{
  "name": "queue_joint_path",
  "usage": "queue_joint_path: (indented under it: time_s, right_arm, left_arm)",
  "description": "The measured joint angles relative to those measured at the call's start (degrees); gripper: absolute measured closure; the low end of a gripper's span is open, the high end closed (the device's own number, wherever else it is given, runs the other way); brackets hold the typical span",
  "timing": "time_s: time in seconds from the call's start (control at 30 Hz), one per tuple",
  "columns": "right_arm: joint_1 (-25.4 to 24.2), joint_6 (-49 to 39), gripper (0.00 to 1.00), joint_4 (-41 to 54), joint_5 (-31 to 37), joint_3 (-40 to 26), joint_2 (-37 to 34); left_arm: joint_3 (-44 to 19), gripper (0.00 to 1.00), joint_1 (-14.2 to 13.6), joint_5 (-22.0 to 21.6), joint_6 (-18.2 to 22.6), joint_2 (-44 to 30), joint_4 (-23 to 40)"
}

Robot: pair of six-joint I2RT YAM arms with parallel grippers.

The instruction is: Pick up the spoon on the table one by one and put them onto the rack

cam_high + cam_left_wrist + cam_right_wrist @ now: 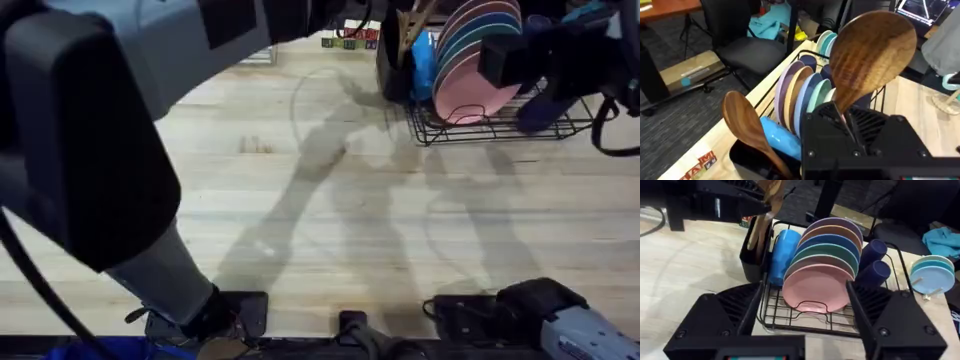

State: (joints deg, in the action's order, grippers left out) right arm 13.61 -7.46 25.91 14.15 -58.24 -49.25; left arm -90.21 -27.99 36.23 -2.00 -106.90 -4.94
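My left gripper [845,120] is shut on the neck of a dark brown wooden spoon [872,50], bowl pointing up, held just above the tall black utensil holder [752,260] at the end of the black wire rack [790,322]. A second wooden spoon [742,120] stands in that holder, bowl up. My right gripper [805,330] hangs open on the near side of the rack, facing the plates, with nothing between its fingers. In the overhead view the rack [500,128] sits at the far right of the table [350,220].
The rack holds several coloured plates [822,287], a light blue cup [782,255] and two dark blue mugs [875,265]. A small stack of teal plates [932,272] sits to the rack's right. Small lettered blocks [350,40] lie near the table's far edge.
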Motion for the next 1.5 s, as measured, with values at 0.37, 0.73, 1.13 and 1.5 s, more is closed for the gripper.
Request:
queue_joint_path:
  time_s: [0.37,0.73,1.13,1.5]
  right_arm:
    - [0.00,0.00,0.008,0.00,0.00,0.00,0.02]
    - [0.00,0.00,0.008,0.00,0.00,0.00,0.00]
    - [0.00,0.00,0.008,0.00,0.00,0.00,0.00]
    - [0.00,0.00,0.008,0.00,0.00,0.00,0.00]
  left_arm:
    - [0.00,0.958,0.00,-0.28,0.08,-5.31,3.49]
    - [0.00,0.958,0.16,-5.52,6.49,-5.50,15.72]
    - [-0.26,0.369,0.24,-7.64,9.33,-5.43,18.26]
    - [-0.26,0.005,0.96,-11.86,10.13,-5.11,24.56]
